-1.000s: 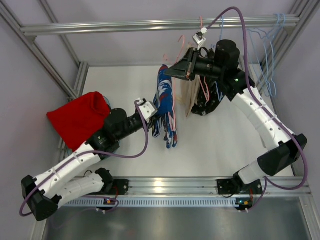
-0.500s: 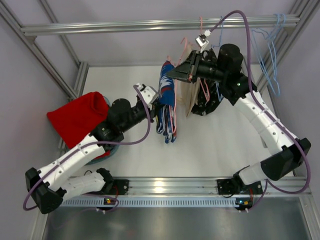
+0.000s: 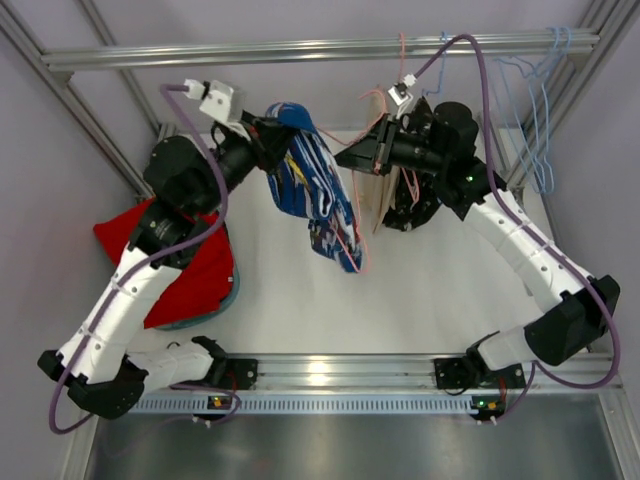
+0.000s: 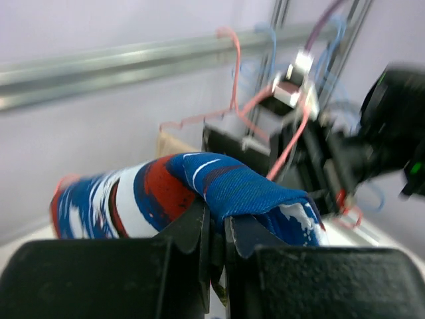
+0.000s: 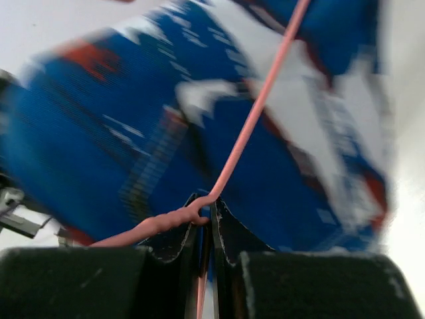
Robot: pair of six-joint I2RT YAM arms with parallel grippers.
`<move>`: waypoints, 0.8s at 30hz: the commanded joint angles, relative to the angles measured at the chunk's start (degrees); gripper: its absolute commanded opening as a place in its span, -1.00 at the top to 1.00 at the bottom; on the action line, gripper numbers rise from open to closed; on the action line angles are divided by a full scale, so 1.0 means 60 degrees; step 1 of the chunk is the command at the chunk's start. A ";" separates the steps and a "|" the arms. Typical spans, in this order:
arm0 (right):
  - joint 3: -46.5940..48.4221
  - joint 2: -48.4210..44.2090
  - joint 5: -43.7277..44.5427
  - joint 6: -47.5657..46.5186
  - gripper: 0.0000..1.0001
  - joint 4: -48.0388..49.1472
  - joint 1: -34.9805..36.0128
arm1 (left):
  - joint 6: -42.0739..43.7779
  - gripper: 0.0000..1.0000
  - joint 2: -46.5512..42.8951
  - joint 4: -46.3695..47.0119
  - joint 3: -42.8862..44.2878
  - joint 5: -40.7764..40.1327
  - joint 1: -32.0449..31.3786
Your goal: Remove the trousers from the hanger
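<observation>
1. Two claws are working on one garment: the left claw (image 4: 216,229) is pinching a fold of the blue patterned trousers (image 3: 312,190), with its jaws nearly together on the cloth.
2. The right claw (image 5: 211,214) is clamping narrowly on the twisted neck of the pink wire hanger (image 5: 262,100).
3. The blue patterned trousers are hanging in the air above the far half of the tabletop (image 3: 440,290). They are stretching between the two claws, with their lower end trailing along the hanger wire.
4. The beige trousers (image 3: 381,205) are hanging just beside the right claw, near the far edge.
5. The step in hand is probably sliding the blue pair off. To do it well, the left arm should be drawing toward the far left corner while the right claw is holding the hanger firmly. Pulling along the bar should be keeping the cloth from snagging on the wire.
</observation>
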 commanded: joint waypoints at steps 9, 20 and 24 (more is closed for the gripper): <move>-0.0602 -0.0076 0.0266 -0.1488 1.00 -0.0316 0.0631 | -0.1529 1.00 -0.0296 0.1983 0.3656 0.0577 0.1639; -0.0411 -0.0720 0.0353 -0.3334 1.00 -0.1707 0.0837 | -0.1544 1.00 -0.3151 0.1033 0.2237 -0.0066 0.4477; -0.0280 -0.1029 0.0310 -0.3935 1.00 -0.2366 0.0852 | -0.1091 1.00 -0.4762 0.0402 0.0934 -0.1001 0.5534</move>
